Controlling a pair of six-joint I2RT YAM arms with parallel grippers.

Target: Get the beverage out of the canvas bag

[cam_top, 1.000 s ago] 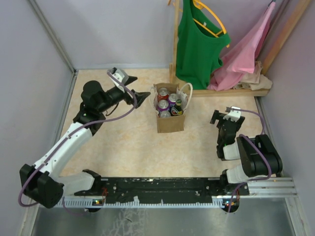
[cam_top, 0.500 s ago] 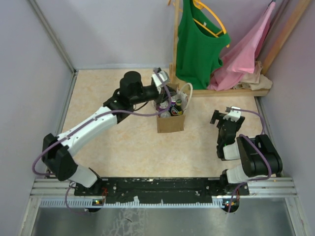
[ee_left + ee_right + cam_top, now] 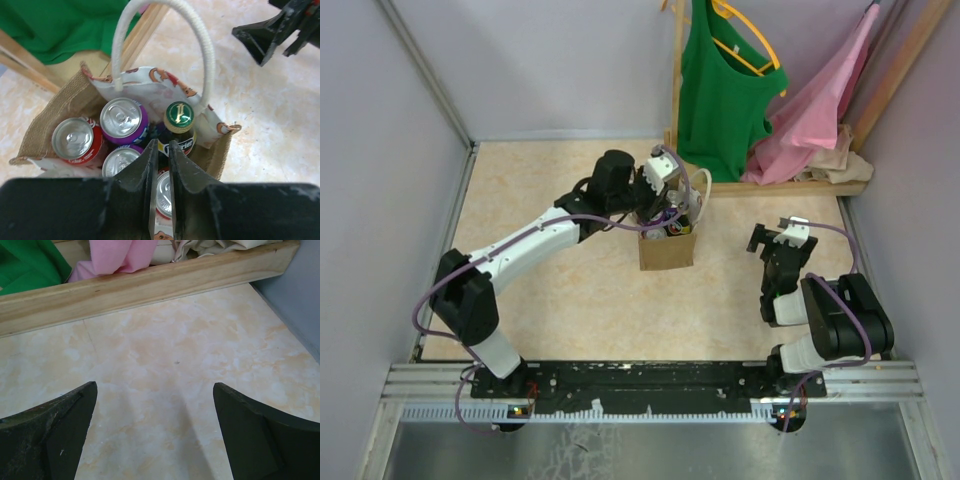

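Over the mouth of the canvas bag (image 3: 666, 252), mid-table: the left gripper (image 3: 161, 150) points forward and slightly down, its fingers pressed nearly together with only a thin slit between them and nothing held. The bag stands upright with the drinks inside. Left to right in the wrist view are a red can (image 3: 73, 138), a purple can (image 3: 121, 117) and a green-capped bottle (image 3: 179, 114). The fingertips sit above the gap between purple can and bottle; whether they touch either, I cannot tell. Two more can tops are partly hidden behind the fingers. A white rope handle (image 3: 200, 45) arches over the bottle side. Seen from overhead, the arm covers most of the opening. Well to the right, the right gripper (image 3: 154, 387) is low over the table (image 3: 160, 350), fingers spread wide, empty.
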